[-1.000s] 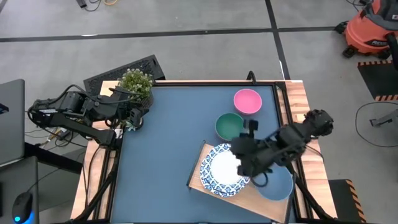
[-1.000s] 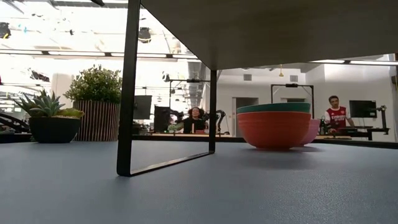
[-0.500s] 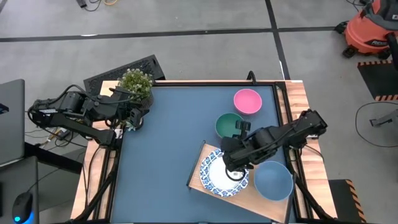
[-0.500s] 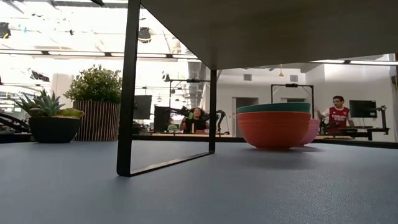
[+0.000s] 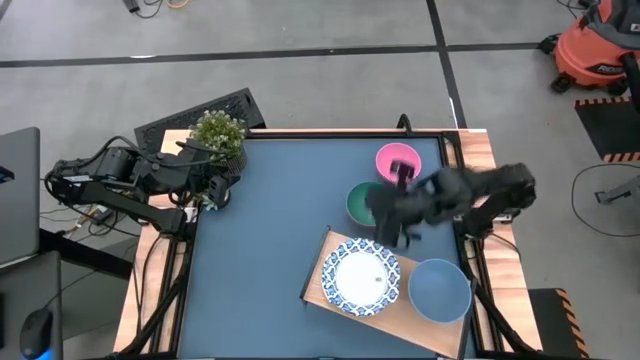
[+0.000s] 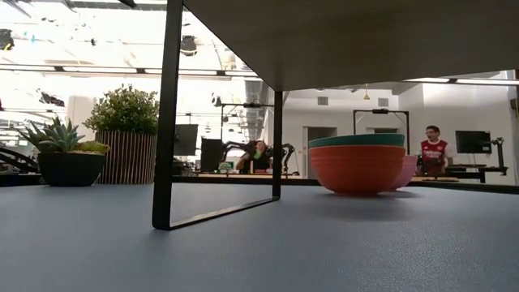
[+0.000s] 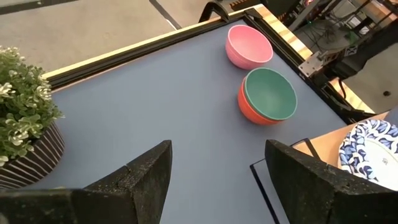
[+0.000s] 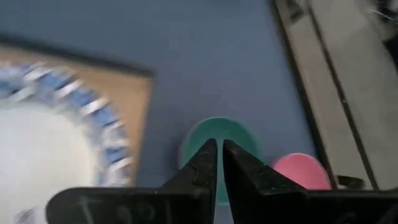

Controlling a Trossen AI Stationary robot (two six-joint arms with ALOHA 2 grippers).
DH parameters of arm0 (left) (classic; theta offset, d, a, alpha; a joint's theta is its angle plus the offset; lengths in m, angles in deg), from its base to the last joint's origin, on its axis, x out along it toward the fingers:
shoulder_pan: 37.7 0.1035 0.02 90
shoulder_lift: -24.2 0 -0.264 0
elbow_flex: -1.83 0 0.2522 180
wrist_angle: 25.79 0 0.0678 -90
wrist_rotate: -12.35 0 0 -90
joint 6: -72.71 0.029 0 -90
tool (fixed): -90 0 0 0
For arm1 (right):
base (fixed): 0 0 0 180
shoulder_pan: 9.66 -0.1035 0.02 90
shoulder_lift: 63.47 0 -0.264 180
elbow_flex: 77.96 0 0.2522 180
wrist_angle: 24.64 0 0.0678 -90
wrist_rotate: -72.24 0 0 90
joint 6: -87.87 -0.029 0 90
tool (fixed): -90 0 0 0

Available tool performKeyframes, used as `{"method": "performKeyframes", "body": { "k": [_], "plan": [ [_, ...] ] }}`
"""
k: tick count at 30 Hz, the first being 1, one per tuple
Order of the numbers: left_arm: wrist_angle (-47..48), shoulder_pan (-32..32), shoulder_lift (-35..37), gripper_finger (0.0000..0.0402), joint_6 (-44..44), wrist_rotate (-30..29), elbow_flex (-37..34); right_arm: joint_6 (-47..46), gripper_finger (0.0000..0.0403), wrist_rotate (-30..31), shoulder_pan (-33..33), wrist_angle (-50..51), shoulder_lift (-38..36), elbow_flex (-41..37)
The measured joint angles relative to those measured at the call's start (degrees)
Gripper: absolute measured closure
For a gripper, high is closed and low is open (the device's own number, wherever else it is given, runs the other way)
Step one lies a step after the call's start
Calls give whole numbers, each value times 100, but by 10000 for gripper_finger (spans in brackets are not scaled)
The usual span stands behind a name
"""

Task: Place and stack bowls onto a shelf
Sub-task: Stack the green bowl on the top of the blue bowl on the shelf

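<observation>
Your right gripper has lifted off the patterned white plate and swung back toward the green bowl, with its fingers nearly pressed together and holding nothing. You can see the white plate resting on the shelf beside the blue bowl, while the pink bowl sits on the table behind. Your left gripper waits partly open by the plant.

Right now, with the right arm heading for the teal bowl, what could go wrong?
1. The right hand looks nearly shut over the teal bowl; it may hit the rim rather than straddle it.
2. The teal bowl sits nested in a red bowl, so both might lift.
3. The pink bowl is close and could get bumped.
</observation>
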Motion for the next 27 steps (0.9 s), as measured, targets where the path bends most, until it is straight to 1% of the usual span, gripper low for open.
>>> {"method": "performKeyframes", "body": {
  "k": [3,6,9,13,16,20,27],
  "plan": [
    [3,0,0,159,6,3,0,76,331,-199,492,4,-314,-83],
    [9,0,0,159,98,74,0,279,300,-514,942,3,-715,-454],
    [40,0,0,159,181,129,0,486,267,-586,1174,-14,-1177,-1153],
    [75,0,0,159,199,87,0,968,238,-637,1184,-407,-1812,-2428],
    [86,2,0,159,199,-25,0,1547,230,-1099,1194,-937,-2108,-3392],
    [86,2,0,159,256,43,0,2206,228,-1791,1340,-1841,-2164,-4451],
    [87,132,0,159,517,349,0,3162,233,-2405,1873,-3074,-2070,-5476]
  ]
}}
